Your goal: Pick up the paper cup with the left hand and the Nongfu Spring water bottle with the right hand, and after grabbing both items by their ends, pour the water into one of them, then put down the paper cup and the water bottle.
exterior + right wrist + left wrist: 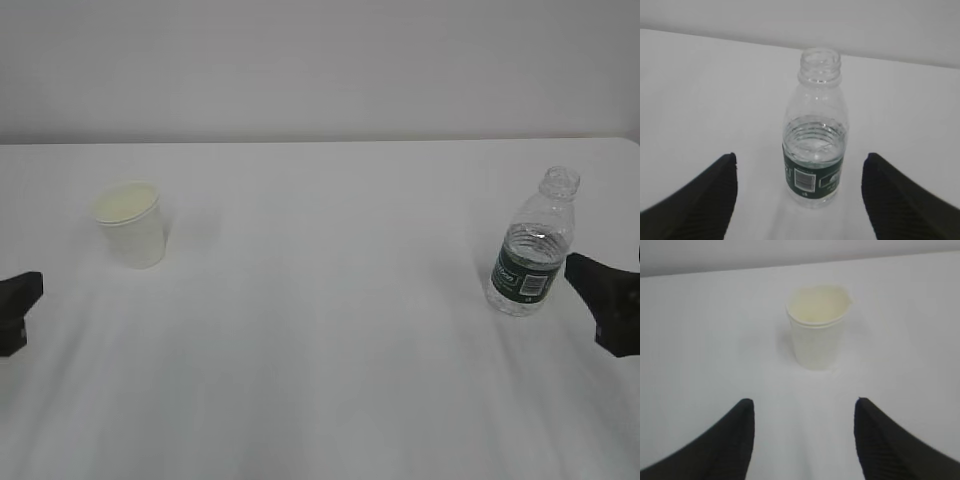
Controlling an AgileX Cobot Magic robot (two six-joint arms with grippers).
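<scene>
Approaching well means the left hand [802, 440], fingers spread and empty, centres the small white tapered paper cup [817, 327] standing ahead between them, while the right hand [800, 200], likewise spread, straddles the clear ribbed green-labelled water bottle [815, 150] before closing gently.

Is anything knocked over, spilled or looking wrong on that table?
Nothing much. The paper cup and the uncapped water bottle both stand upright, and the table looks dry. Only the cup's rim looks slightly dented out of round.
</scene>
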